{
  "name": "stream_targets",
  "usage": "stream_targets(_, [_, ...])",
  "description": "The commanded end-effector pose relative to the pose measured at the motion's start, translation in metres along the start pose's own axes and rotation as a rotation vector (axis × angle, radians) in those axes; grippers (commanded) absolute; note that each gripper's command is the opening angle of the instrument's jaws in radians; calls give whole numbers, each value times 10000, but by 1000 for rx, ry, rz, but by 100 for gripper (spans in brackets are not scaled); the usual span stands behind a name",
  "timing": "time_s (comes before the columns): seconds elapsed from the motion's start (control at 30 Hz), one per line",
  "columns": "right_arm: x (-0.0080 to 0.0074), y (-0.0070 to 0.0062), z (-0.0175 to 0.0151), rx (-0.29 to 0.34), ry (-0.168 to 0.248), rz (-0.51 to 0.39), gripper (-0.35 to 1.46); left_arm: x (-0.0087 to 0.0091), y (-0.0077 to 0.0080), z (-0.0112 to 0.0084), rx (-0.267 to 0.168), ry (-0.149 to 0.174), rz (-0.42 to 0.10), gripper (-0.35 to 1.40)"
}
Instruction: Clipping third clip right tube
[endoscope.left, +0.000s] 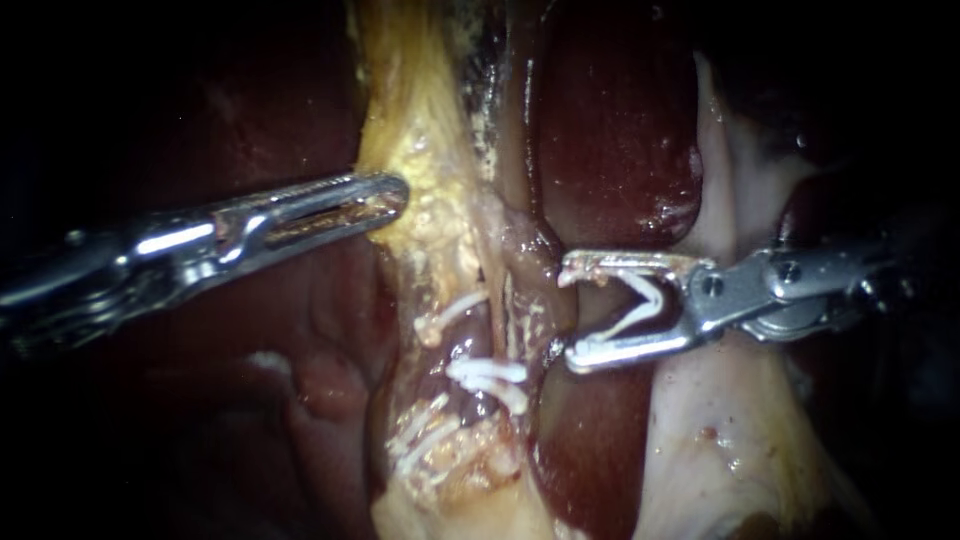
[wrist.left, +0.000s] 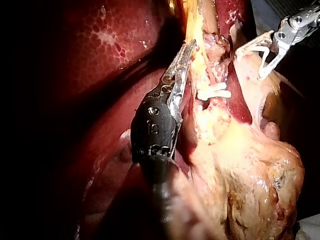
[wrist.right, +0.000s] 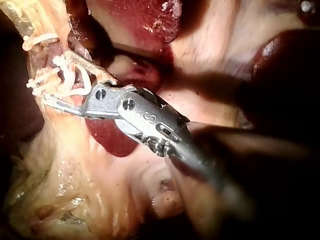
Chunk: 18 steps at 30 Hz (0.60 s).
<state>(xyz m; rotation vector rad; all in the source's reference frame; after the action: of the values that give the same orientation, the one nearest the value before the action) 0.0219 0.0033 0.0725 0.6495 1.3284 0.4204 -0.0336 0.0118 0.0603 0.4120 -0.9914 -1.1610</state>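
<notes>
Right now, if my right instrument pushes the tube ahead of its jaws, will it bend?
Probably floppy: the tube looks thin and curved, so it should bend away from the right instrument. Its wet shine suggests it could slip along the white clip held in those jaws.

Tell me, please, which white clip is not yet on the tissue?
The open clip carried in the right instrument; the other clips sit closed on tissue.

We are at a surgical bench: wet, dark red liver (endoscope.left: 610, 120) and yellow fatty tissue (endoscope.left: 430, 170) fill every view under close light. Small white clips (endoscope.left: 490, 375) sit on the tissue, and two slender steel tools reach in: our left instrument (endoscope.left: 395, 195) and right instrument (endoscope.left: 568, 315), a loaded clip (endoscope.left: 640, 305) between its jaws.
</notes>
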Motion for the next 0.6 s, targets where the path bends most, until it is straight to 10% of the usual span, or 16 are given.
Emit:
stream_targets(0.03, [-4, 0, 5, 6, -4, 27, 60, -4, -1, -7, 0, -14, -8, -35])
stream_targets(0.6, [-36, 46, 56, -37, -33, 250, 60, -22, -23, -52, 3, -50, -8, -35])
